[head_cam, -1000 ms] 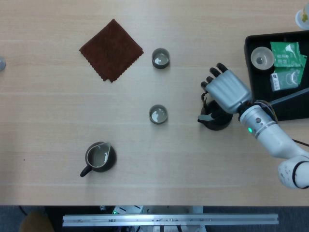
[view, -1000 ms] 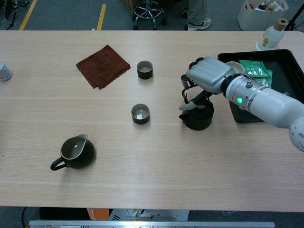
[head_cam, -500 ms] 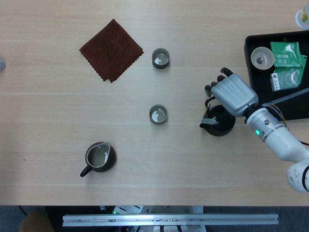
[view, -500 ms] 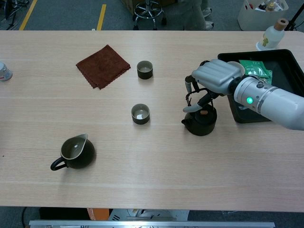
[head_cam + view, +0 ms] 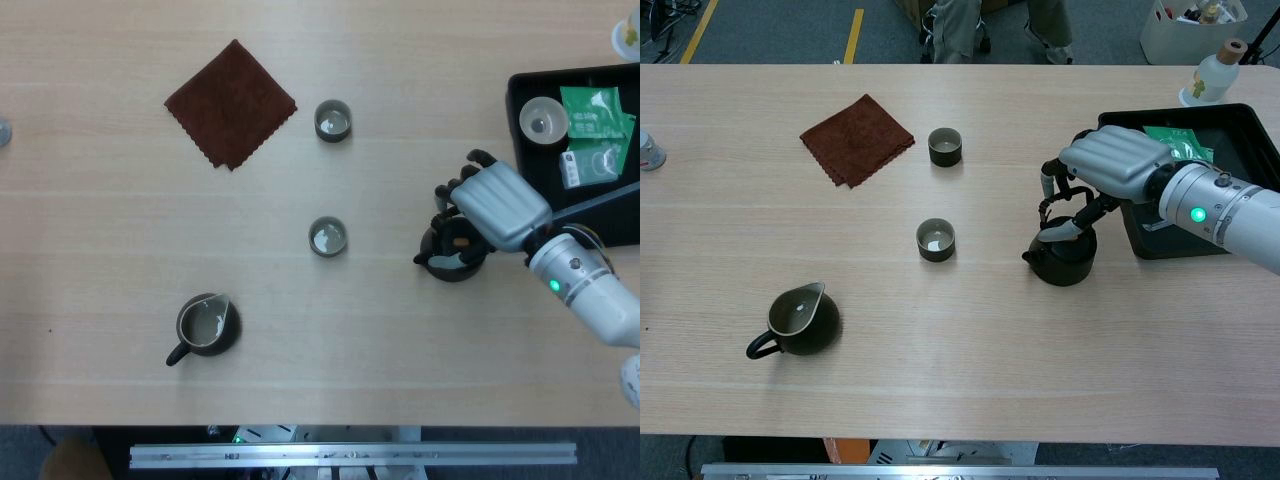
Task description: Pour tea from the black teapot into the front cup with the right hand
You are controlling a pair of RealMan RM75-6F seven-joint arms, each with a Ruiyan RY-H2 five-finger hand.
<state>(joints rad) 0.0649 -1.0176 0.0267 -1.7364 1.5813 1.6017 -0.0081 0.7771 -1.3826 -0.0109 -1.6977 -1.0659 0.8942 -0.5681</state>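
The black teapot stands upright on the table, right of centre. My right hand hovers over its right side, fingers curled down around the thin arched handle and thumb by the lid. The front cup, small and dark with a pale inside, sits well to the left of the teapot's spout. The left hand is not visible in either view.
A second dark cup stands further back, beside a brown cloth. A dark pitcher with pale liquid sits at the front left. A black tray with a white cup and green packets lies close behind the right hand.
The right hand has drifted right and toward the robot. The teapot shifted a little the same way with it, then stayed put; its lid now shows more.
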